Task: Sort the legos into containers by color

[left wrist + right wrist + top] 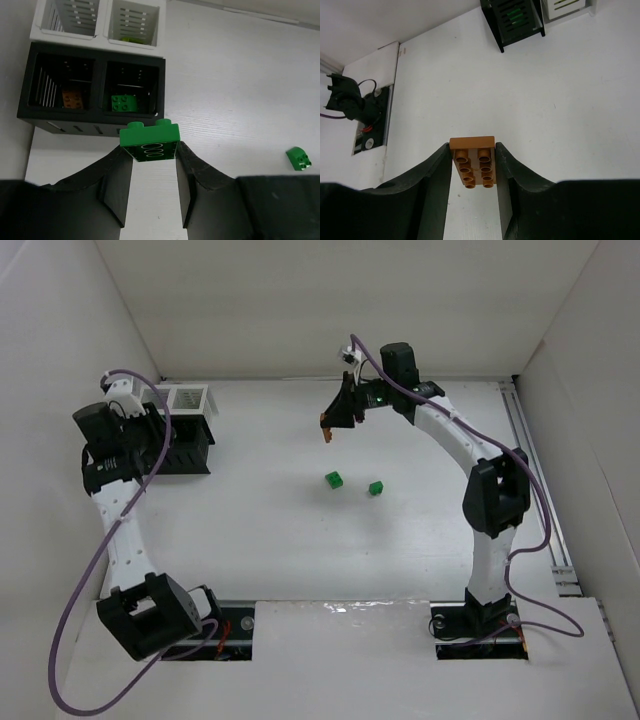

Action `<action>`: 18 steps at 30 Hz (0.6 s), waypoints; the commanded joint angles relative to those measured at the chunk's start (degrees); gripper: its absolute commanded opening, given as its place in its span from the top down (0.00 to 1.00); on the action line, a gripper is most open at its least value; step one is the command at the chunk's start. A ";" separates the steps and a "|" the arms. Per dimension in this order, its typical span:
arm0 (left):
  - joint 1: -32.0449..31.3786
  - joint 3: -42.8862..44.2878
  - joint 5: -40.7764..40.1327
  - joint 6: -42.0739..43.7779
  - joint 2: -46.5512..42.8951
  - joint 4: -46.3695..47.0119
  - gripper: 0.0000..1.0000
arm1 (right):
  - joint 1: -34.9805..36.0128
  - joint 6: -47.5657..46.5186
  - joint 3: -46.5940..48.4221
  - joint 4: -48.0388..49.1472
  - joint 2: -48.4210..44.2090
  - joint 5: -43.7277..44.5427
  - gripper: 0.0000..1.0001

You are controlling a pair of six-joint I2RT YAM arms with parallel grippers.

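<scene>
My left gripper (152, 150) is shut on a green lego (150, 141), held just in front of the black part of the containers (100, 82). One black compartment there holds an orange lego (73, 99), and its neighbour holds a green lego (124, 103). A yellow-green piece (131, 39) lies in a white compartment behind. My right gripper (473, 165) is shut on an orange lego (473, 162), raised above the table's far middle (327, 425). Two green legos (334, 480) (376, 488) lie loose on the table, well apart from both grippers.
The rack (185, 462) stands at the far left, with the left arm bent over it. White walls enclose the table on three sides. A rail (540, 490) runs along the right edge. A black arm mount with cables (350, 100) sits at the near edge.
</scene>
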 commanded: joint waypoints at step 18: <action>-1.52 9.48 -2.03 1.72 14.45 6.33 1.00 | -0.08 -1.03 2.12 0.36 -2.63 0.30 1.00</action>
